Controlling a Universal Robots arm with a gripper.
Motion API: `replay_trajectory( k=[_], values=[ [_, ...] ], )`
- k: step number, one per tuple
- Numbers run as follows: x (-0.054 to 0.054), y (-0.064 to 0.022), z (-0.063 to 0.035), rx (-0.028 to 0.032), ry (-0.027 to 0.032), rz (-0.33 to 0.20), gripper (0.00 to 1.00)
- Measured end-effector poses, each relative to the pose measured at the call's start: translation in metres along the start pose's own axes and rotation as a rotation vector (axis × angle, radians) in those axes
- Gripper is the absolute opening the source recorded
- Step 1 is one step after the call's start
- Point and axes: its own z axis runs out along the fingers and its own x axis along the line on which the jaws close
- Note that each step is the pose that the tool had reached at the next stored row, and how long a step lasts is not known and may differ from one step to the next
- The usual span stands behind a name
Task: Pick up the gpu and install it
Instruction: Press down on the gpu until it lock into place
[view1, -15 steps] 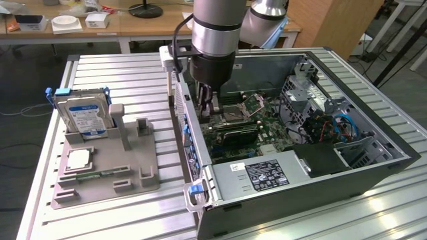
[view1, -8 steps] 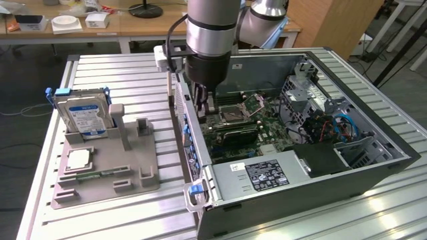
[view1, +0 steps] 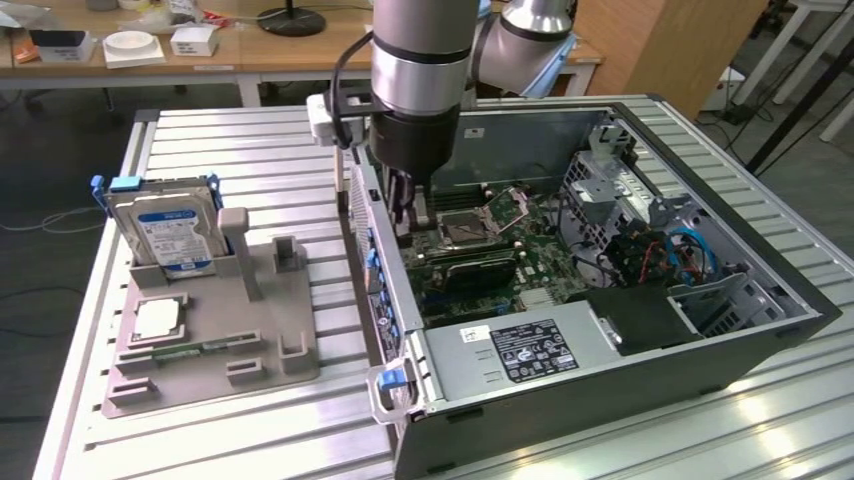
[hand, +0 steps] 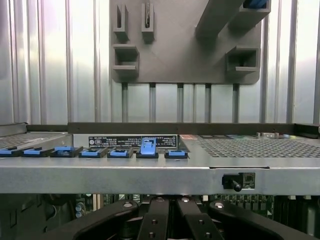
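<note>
black two-finger gripper (view1: 403, 212) low inside open grey computer case (view1: 747, 250), beside its rear wall. fingers (hand: 159, 222) narrow, nearly together. thin dark gpu card not clearly made out, cannot tell if held. judged light, stiff, fragile: pinch board edges.

The robot arm (view1: 422, 60) is seen hanging straight down over the open computer case (view1: 747, 330), close to the case's side wall on the exterior view's left. Its silver and black wrist is held upright, and the dark gripper (view1: 406, 192) at its end is lowered inside the case, just above the green board. In the wrist view, the black fingers (hand: 155, 222) are seen pressed close side by side below the case's metal edge, and nothing can be made out between them.
</note>
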Motion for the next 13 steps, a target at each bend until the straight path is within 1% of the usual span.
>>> replay_trajectory(
  k=[4, 5, 6, 7, 8, 13],
  values=[
    [0.0, 0.0001, 0.0012, 0.0011, -0.0001, 0.0, 0.11],
    [0.0, 0.0001, 0.002, 0.0019, 0.0, 0.0, 0.11],
    [0.0, 0.0, 0.0038, 0.0042, -0.0009, 0.0, 0.11],
    [0.0, -0.0034, 0.0075, 0.0038, -0.0002, 0.001, 0.11],
    [0.0, -0.0091, 0.0096, 0.0043, -0.0002, 0.001, 0.11],
    [-0.001, -0.0321, 0.0169, 0.0042, -0.0002, 0.0, 0.11]
  ],
)
